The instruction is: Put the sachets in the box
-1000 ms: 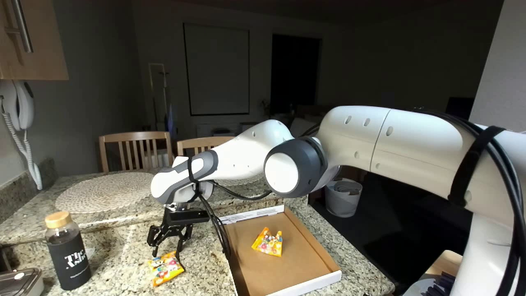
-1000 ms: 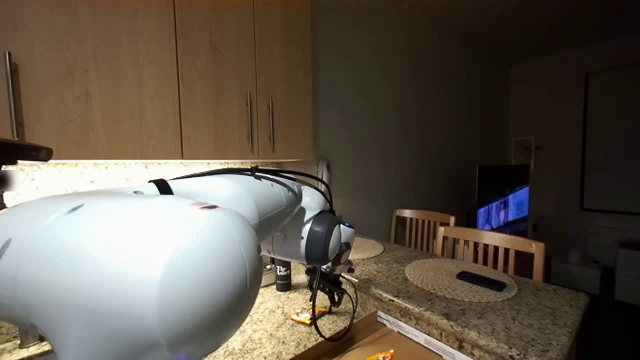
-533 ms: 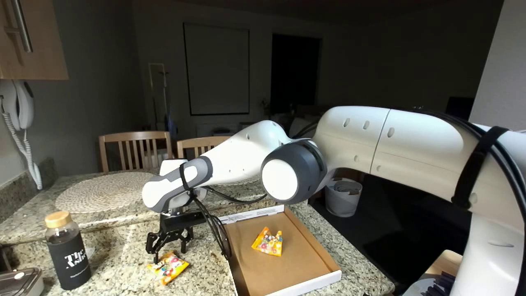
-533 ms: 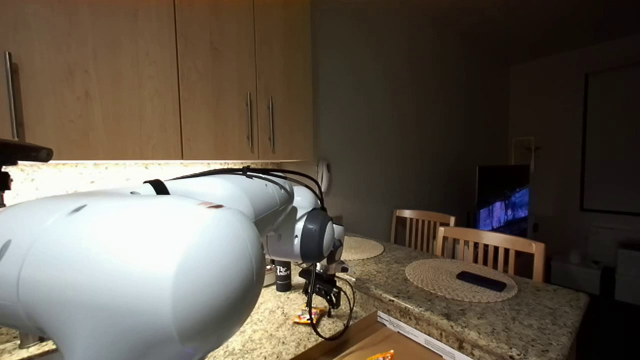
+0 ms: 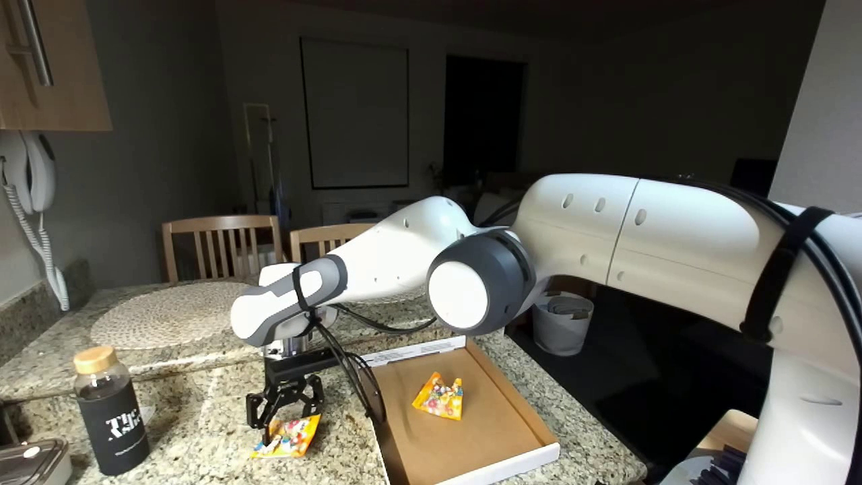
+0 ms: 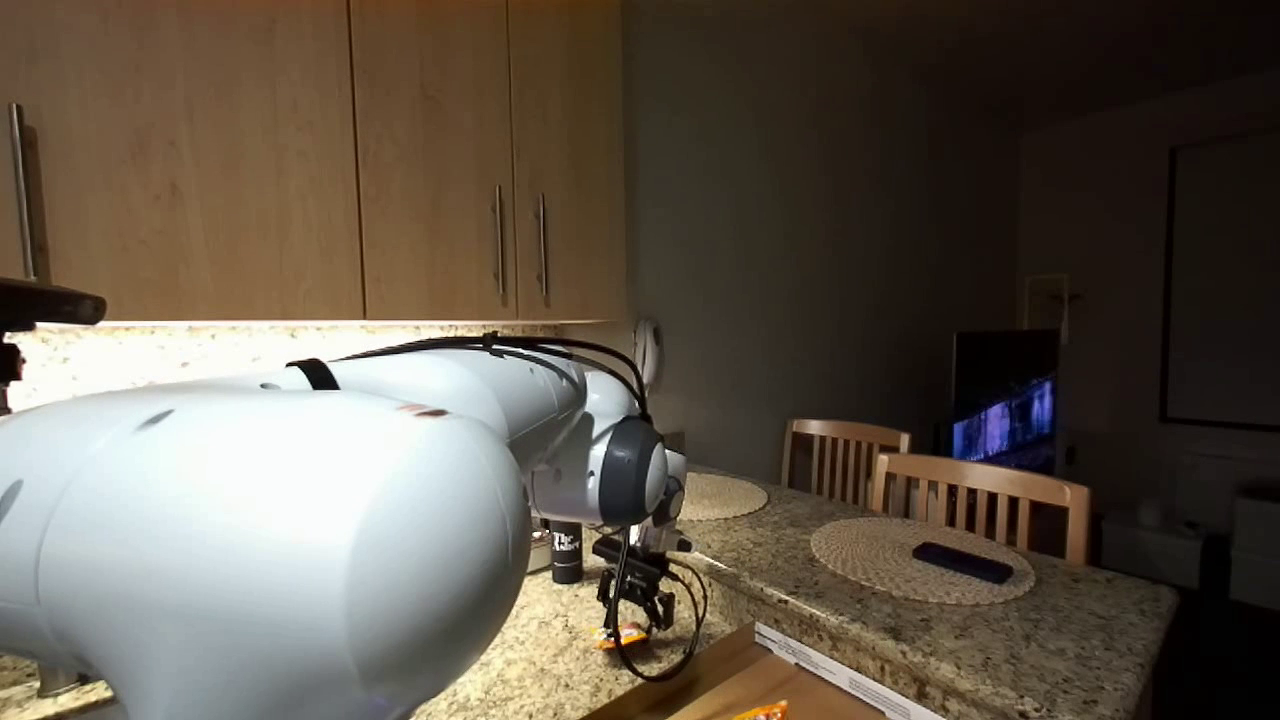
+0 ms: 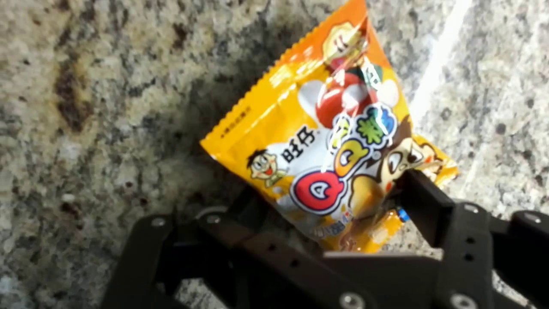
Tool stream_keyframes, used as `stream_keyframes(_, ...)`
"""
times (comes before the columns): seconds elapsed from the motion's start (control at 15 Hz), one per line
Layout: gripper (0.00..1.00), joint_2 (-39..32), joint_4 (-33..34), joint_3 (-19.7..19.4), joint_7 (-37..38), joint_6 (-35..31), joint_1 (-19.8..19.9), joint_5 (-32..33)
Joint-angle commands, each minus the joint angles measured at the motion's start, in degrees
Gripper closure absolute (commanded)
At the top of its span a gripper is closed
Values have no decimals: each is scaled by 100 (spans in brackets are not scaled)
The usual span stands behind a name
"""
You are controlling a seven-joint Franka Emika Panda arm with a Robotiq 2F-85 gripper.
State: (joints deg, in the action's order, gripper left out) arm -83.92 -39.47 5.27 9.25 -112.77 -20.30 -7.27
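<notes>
In an exterior view, a gripper (image 5: 289, 427) stands over a sachet (image 5: 300, 434) on the counter (image 5: 345, 453), outside the long wall of the box (image 5: 481, 432); a second sachet (image 5: 439, 399) lies inside, toward the box's printed end; in an exterior view, the first sachet (image 6: 632, 634) shows partly beneath the gripper, apart from the box's corner; in the wrist view, the fingers (image 7: 429, 210) stand parted astride its lower part, one overlapping a sealed edge; most of it lies beyond the tips; closing there would likely pinch one end.

One sachet (image 5: 439, 399) lies in the box (image 5: 475, 448), another sachet (image 5: 297, 434) on the counter (image 5: 340, 461) between box and bottle (image 5: 114, 428).
</notes>
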Motion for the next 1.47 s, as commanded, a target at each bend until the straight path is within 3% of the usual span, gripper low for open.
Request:
stream_keyframes(0.0, 47, 0, -41, 70, 1, 271, 38, 75)
stream_keyframes(0.47, 91, -14, 62, 146, -63, 345, 83, 24)
stream_keyframes(0.73, 97, -8, 111, 285, -246, 335, 239, -69)
stream_keyframes(0.93, 93, 3, 89, 394, -210, 107, 528, -274)
stream_keyframes(1.2, 93, 368, -595, 591, -189, -983, 1072, -822)
stream_keyframes(1.4, 93, 574, -1203, 852, -338, -2178, 1456, -1250)
